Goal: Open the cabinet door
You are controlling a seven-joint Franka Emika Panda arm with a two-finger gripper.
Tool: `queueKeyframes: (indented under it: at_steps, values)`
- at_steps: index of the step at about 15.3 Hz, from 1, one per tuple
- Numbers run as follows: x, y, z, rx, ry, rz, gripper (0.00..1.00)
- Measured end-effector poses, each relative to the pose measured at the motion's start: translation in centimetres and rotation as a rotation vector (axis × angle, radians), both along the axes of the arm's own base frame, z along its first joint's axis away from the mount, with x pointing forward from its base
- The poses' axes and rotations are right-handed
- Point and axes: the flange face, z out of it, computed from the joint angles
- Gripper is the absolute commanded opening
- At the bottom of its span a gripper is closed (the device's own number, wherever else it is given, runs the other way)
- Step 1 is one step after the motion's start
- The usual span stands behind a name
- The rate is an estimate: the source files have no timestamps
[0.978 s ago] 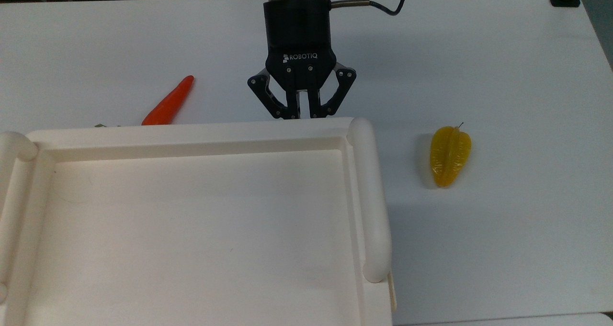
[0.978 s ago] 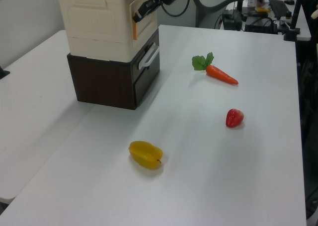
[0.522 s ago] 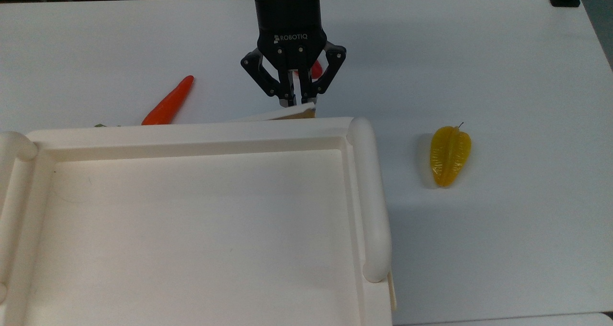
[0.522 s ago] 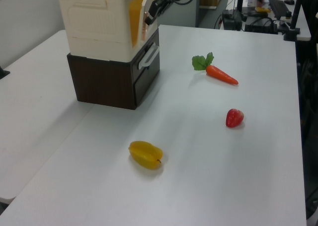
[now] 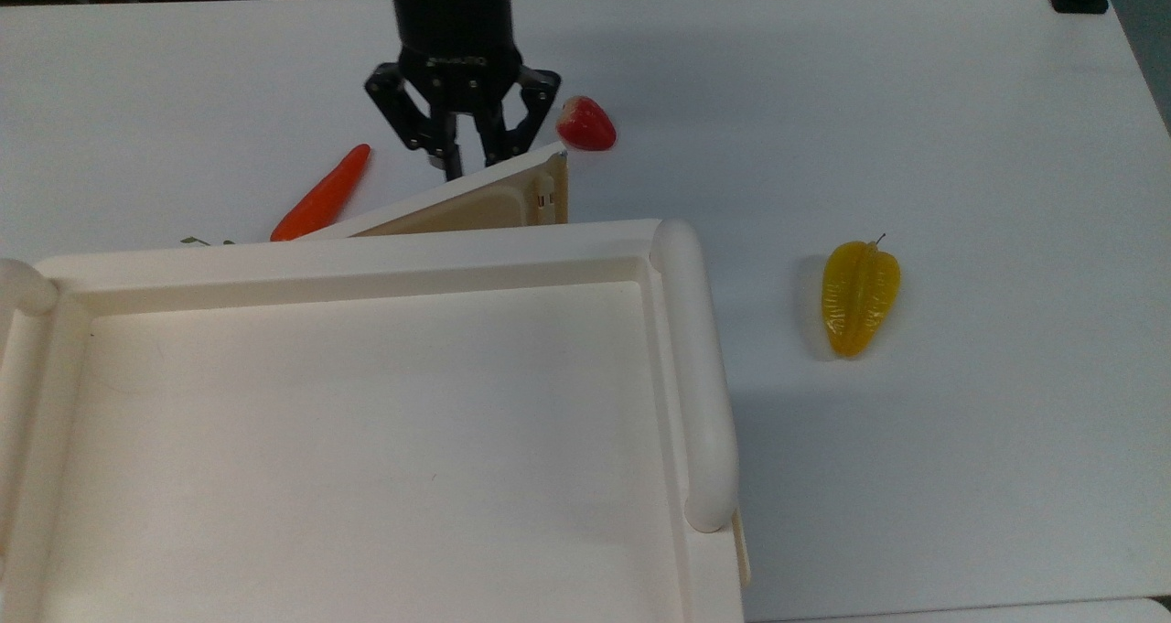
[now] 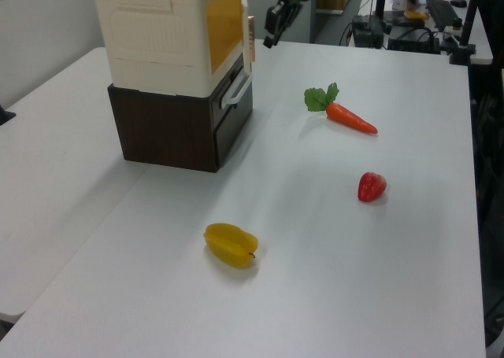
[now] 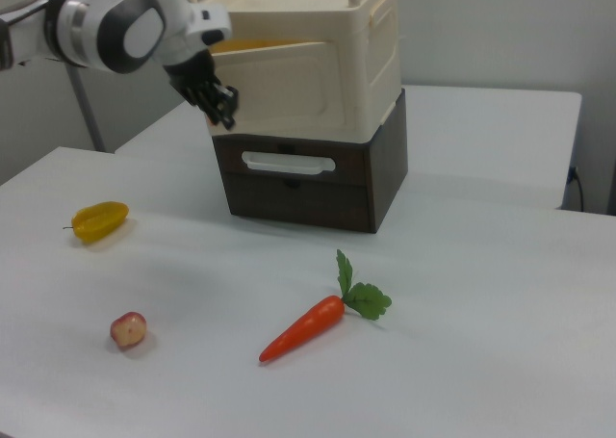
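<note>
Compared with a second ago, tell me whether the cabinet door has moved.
Yes. In the top view the cabinet door has swung out from the cabinet's top tray toward the strawberry, free edge leading.

In the top view, toward twelve o'clock, my gripper [image 5: 468, 167] carries one short line of pale lettering across its black body, just above the linkages. It looks like a maker's mark, but the letters are too small for me to make out. I can read no other word, number, label or sign in the top view, the left view or the right view.
</note>
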Motion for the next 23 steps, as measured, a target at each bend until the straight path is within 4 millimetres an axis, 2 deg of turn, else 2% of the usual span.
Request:
queueKeyframes:
  at_steps: [4,5,8,10,12,16,23]
  values:
    - [-1.6,-4.6,-0.4,-0.08,0.144,-0.047,0.91]
    - [-2.2,-5.7,-0.1,-0.083,0.17,-0.06,1.0]
    - [-4.1,-9.0,1.4,-0.069,0.229,-0.097,1.0]
    - [-5.4,-10.5,2.1,-0.059,0.265,-0.105,1.0]
    - [-6.1,-10.8,2.3,-0.063,0.302,-0.107,1.0]
    - [-7.1,-10.0,1.0,-0.126,0.41,-0.091,1.0]
    - [-7.3,-10.0,0.4,-0.132,0.437,-0.09,1.0]
